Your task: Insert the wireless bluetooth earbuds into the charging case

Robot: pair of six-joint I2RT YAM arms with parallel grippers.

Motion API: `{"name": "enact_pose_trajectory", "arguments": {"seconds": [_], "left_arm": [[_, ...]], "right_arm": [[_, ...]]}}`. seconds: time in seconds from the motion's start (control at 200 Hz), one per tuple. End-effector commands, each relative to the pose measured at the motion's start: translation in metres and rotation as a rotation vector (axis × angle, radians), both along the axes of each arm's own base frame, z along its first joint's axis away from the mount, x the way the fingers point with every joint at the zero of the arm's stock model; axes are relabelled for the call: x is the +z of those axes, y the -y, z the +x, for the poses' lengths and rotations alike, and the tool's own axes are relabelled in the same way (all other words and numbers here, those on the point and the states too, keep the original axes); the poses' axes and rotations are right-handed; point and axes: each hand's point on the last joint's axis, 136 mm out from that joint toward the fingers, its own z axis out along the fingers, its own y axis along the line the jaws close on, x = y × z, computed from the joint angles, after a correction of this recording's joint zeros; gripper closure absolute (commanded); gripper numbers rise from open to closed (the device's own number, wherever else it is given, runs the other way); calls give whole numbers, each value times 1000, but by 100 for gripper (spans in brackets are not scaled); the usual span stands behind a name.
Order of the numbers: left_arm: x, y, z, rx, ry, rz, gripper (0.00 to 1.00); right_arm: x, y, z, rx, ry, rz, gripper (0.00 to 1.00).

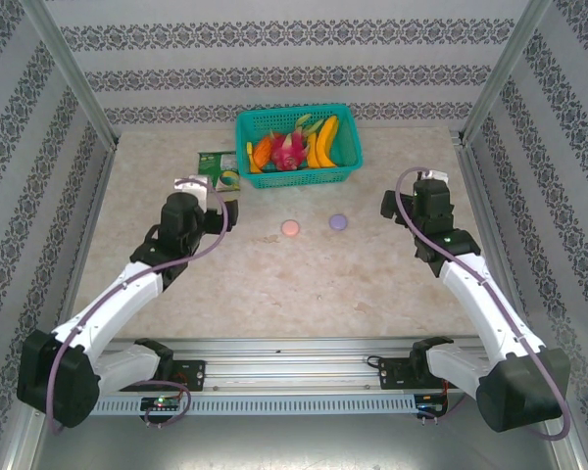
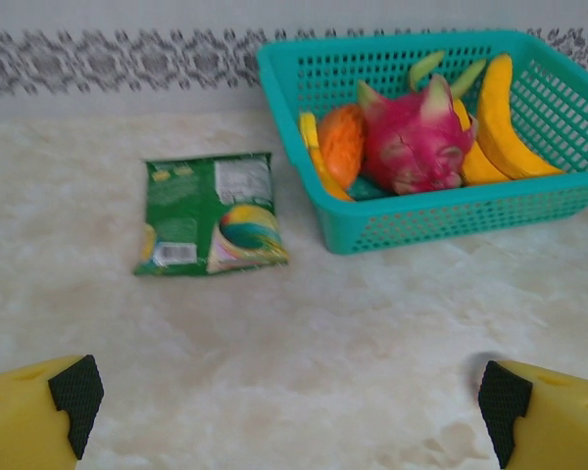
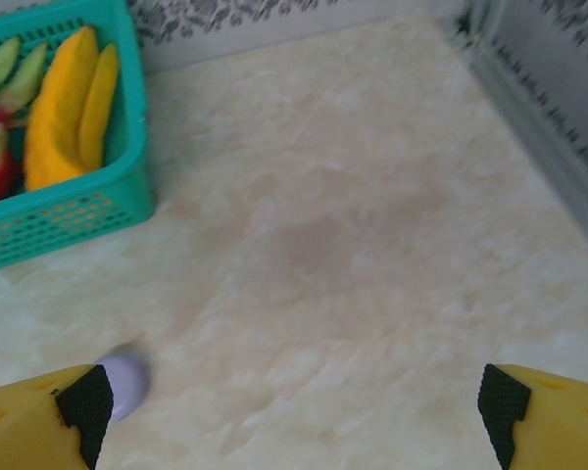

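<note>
Pink round case; lilac round case near it

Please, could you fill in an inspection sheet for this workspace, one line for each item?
Surface: beige marbled table, no spill seen.
Job's things: pink case and lilac case lie apart, mid-table, in front of the basket.
Clutter: teal basket of fruit; green snack packet to its left.
Grippers: left tool open, holding nothing; right tool open, holding nothing.
Cables: a purple cable loops along each arm.
Surroundings: patterned walls, metal frame posts.
</note>
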Motion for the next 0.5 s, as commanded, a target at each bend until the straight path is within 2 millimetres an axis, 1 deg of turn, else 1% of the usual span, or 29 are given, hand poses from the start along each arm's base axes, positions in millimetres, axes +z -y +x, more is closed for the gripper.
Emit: {"name": "enact_pose_trajectory", "arguments": {"seconds": [0.0,0.035,0.115,0.18,0.26,0.385,0.49,0.495], "left_arm": [[31,-13,7,26,181,107,0],[27,-13,7,22,169,133,0],[19,-16,8,21,159,181,0],[15,-22,9,48,166,200,0],[6,-34,13,89,172,205,0],[-17,-55,20,164,158,205,0],[-37,-69,20,208,159,226,0],[-40,-69,19,209,152,228,0]], "right_arm": [[0,29,8,-78,54,-178,2],[-2,32,10,-88,74,-189,2],[-15,37,13,-87,85,-201,2],[-27,43,15,-103,81,-200,2],[-41,49,20,-118,74,-202,2],[-60,59,26,-151,77,-218,2],[-71,66,31,-172,97,-225,2],[-72,66,31,-174,98,-225,2]]}}
